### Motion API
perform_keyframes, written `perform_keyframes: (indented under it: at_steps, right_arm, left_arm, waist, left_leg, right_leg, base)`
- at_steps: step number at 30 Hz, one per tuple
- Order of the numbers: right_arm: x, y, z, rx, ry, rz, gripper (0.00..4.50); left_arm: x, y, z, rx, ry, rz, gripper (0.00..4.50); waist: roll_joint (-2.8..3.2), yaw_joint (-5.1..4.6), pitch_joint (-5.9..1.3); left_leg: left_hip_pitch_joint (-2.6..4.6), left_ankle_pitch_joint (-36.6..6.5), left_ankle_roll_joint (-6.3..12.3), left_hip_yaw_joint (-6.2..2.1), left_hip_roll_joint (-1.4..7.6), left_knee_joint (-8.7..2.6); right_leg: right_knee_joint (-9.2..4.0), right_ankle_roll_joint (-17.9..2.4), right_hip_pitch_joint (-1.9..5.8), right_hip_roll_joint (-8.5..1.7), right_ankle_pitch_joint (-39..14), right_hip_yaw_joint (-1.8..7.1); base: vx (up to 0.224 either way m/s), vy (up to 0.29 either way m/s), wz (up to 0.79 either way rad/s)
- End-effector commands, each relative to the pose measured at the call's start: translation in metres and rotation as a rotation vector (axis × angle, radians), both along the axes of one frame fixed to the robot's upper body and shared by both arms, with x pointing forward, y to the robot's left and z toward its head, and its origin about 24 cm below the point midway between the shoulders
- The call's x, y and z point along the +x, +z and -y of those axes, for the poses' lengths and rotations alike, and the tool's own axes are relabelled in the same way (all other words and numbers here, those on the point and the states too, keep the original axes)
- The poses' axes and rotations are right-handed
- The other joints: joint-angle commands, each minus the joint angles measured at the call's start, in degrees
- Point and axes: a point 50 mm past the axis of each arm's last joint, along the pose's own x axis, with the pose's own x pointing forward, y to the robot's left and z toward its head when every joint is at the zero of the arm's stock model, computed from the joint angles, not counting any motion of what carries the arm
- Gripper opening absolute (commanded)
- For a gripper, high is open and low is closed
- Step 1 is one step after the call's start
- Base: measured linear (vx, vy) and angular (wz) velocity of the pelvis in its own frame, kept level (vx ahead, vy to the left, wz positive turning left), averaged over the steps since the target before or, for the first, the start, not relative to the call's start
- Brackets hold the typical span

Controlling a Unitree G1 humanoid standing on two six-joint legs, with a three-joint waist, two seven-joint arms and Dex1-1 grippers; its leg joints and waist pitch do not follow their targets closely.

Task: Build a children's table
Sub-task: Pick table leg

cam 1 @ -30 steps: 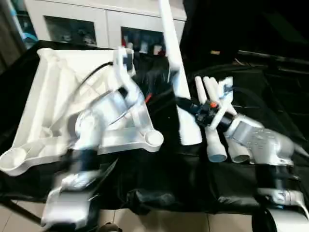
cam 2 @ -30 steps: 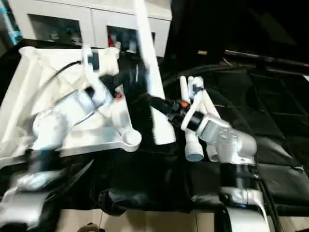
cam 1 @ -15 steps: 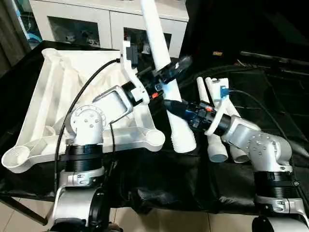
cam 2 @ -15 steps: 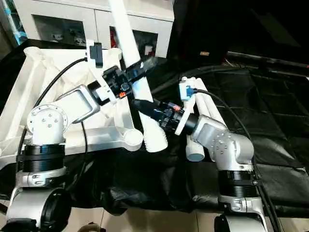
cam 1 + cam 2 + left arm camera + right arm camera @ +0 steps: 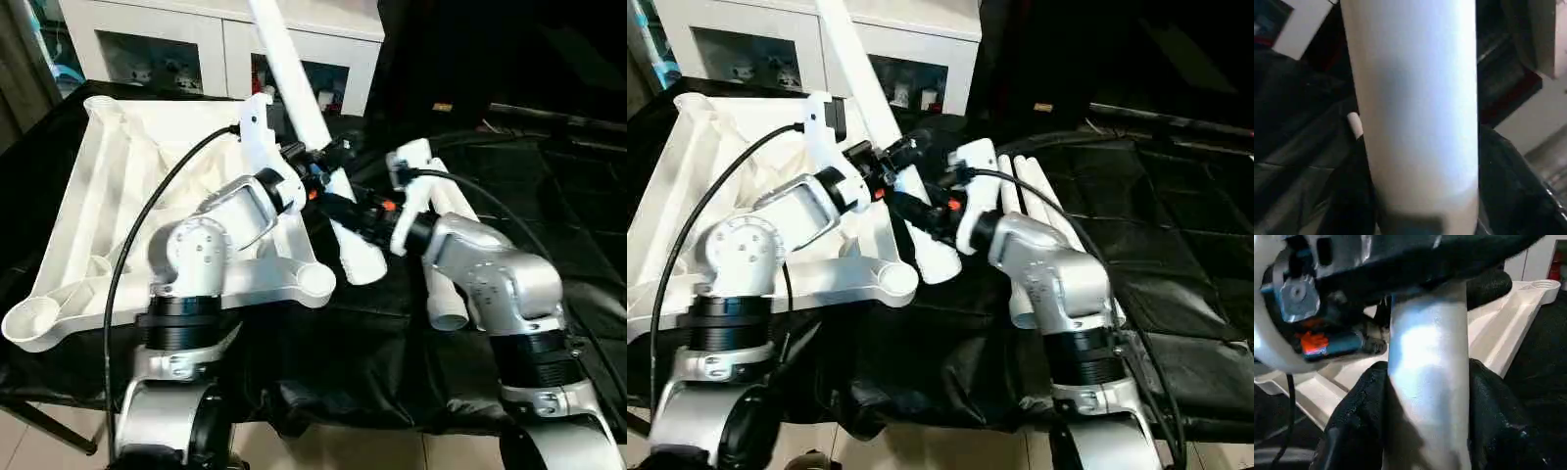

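The children's table top [image 5: 118, 196] lies upside down on the left, ribbed underside up, with a round corner socket [image 5: 315, 281] nearest me. One long white leg [image 5: 294, 73] stands tilted, upper end leaning back and left, lower end held above the black cloth beside that socket. My right gripper [image 5: 345, 208] is shut on the leg low down; its black fingers [image 5: 1356, 421] press both sides of the tube [image 5: 1427, 382]. My left gripper [image 5: 328, 166] sits at the leg just above, with the tube [image 5: 1410, 98] running close in front of its camera. Three more legs [image 5: 446, 299] lie behind my right arm.
The black-draped work table [image 5: 372, 343] ends at a front edge near me, with tiled floor [image 5: 343, 455] below. A white cabinet with glass doors [image 5: 186, 49] stands behind the table. Black cables [image 5: 549, 157] trail over the cloth at the right.
My left gripper, wide open beside the leg before, has narrowed around it. The right arm has carried the leg leftward, tilting its top more to the left. The early blur has settled.
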Motion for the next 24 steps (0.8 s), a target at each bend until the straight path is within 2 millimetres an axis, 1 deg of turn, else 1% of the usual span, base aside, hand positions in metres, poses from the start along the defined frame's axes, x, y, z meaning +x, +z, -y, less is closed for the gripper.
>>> perform_keyframes:
  at_steps: [1,3,7,9,11,15,16,17,18,19,20,21,22,24]
  right_arm:
    - [0.004,0.007,-0.001,-0.014,-0.012,0.037,1.83]
    - [0.003,0.007,-0.003,-0.021,-0.005,0.038,1.83]
    - [0.003,0.007,-0.004,-0.028,-0.007,0.039,1.83]
    - [0.004,0.007,-0.004,-0.034,-0.009,0.041,1.83]
    - [0.004,0.007,-0.003,-0.038,-0.012,0.044,1.83]
    - [0.005,0.008,-0.003,-0.044,-0.019,0.057,1.83]
    - [0.004,0.008,-0.003,-0.037,-0.015,0.061,1.83]
    - [0.004,0.009,-0.004,-0.031,-0.011,0.064,2.18]
    - [0.003,0.01,-0.004,0.002,-0.004,0.053,2.18]
    - [0.003,0.01,-0.004,0.002,-0.004,0.053,2.39]
    - [0.002,0.012,-0.002,0.03,0.013,0.048,2.55]
    - [0.0,0.013,-0.001,0.04,0.028,0.045,2.55]
    - [-0.003,0.013,0.002,0.048,0.067,0.037,2.61]
    - [-0.008,0.01,0.007,0.034,0.135,0.008,2.84]
  left_arm:
    - [0.001,0.008,0.004,0.001,0.006,0.015,2.58]
    - [0.001,0.007,0.004,0.002,0.013,0.013,2.4]
    - [0.001,0.007,0.004,-0.012,0.018,0.013,2.33]
    - [0.001,0.008,0.004,-0.016,0.012,0.015,2.05]
    - [0.001,0.009,0.005,-0.02,0.0,0.018,2.0]
    - [0.001,0.009,0.006,-0.023,-0.014,0.021,1.9]
    - [0.001,0.009,0.006,-0.021,-0.02,0.028,1.9]
    - [0.001,0.01,0.006,-0.019,-0.025,0.034,1.89]
    - [0.0,0.011,0.007,-0.016,-0.051,0.061,1.89]
    - [0.0,0.011,0.007,-0.016,-0.051,0.061,1.89]
    - [-0.003,0.014,0.007,-0.01,-0.104,0.109,1.88]
    - [-0.004,0.016,0.007,-0.008,-0.135,0.134,1.88]
    - [-0.007,0.019,0.007,-0.004,-0.208,0.182,1.88]
    - [-0.01,0.022,0.005,0.011,-0.298,0.226,1.88]
  waist:
    - [0.21,0.1,-3.91]
    - [0.13,0.05,-3.87]
    - [0.31,0.07,-3.78]
    - [0.25,0.08,-3.85]
    - [0.4,0.06,-3.87]
    - [0.46,0.03,-3.9]
    - [0.66,0.02,-3.87]
    - [0.54,-0.02,-3.89]
    - [0.56,-0.02,-3.86]
    - [0.58,-0.04,-3.89]
    - [0.54,0.0,-3.88]
    - [0.67,0.05,-3.92]
    - [0.71,0.03,-3.86]
    - [0.83,0.14,-3.88]
  left_leg:
    - [0.88,-3.31,-0.81,-0.84,2.55,-3.77]
    - [0.89,-3.62,-0.78,-0.84,2.6,-3.78]
    - [0.95,-4.01,-0.86,-0.83,2.61,-3.82]
    - [0.93,-3.97,-1.03,-0.85,2.59,-3.8]
    - [0.93,-3.8,-1.17,-0.88,2.61,-3.83]
    - [0.95,-4.13,-1.22,-0.88,2.58,-3.8]
    - [0.96,-4.23,-1.32,-0.9,2.59,-3.83]
    - [1.0,-4.38,-1.38,-0.88,2.59,-3.81]
    - [1.02,-4.46,-1.38,-0.88,2.6,-3.82]
    - [0.98,-4.3,-1.3,-0.89,2.57,-3.85]
    - [1.05,-4.3,-1.13,-0.86,2.56,-3.85]
    - [1.03,-4.09,-1.02,-0.9,2.52,-3.85]
    - [1.1,-4.23,-0.96,-0.84,2.54,-3.88]
    - [1.19,-3.95,-0.92,-0.85,2.6,-3.91]
  right_leg:
    - [-3.89,-9.49,2.97,-4.62,2.11,2.75]
    - [-3.89,-9.63,2.96,-4.6,1.78,2.75]
    - [-3.98,-9.6,2.89,-4.63,1.08,2.79]
    - [-3.95,-9.44,2.95,-4.62,1.19,2.78]
    - [-3.88,-9.49,2.94,-4.59,1.82,2.77]
    - [-3.91,-9.58,2.99,-4.62,2.02,2.79]
    - [-3.89,-9.66,2.95,-4.6,2.08,2.78]
    - [-3.92,-9.67,2.95,-4.57,2.1,2.79]
    - [-3.92,-9.7,2.92,-4.57,2.07,2.8]
    - [-3.87,-9.71,2.95,-4.57,2.17,2.79]
    - [-3.92,-9.68,2.92,-4.57,2.08,2.79]
    - [-3.87,-9.68,2.96,-4.59,2.16,2.79]
    - [-3.92,-9.72,2.85,-4.49,2.19,2.79]
    - [-3.75,-9.78,2.85,-4.41,2.78,2.76]
  base:
    - [0.0,0.0,0.0]
    - [0.0,0.0,0.0]
    - [0.0,0.0,0.0]
    - [0.0,0.0,0.0]
    - [0.0,0.0,0.0]
    - [0.0,0.0,0.0]
    - [0.0,0.0,0.0]
    - [0.0,0.0,0.0]
    - [0.0,0.0,0.0]
    - [0.0,0.0,0.0]
    - [0.0,0.0,0.0]
    - [0.0,0.0,0.0]
    - [0.0,0.0,0.0]
    - [0.0,0.0,0.0]
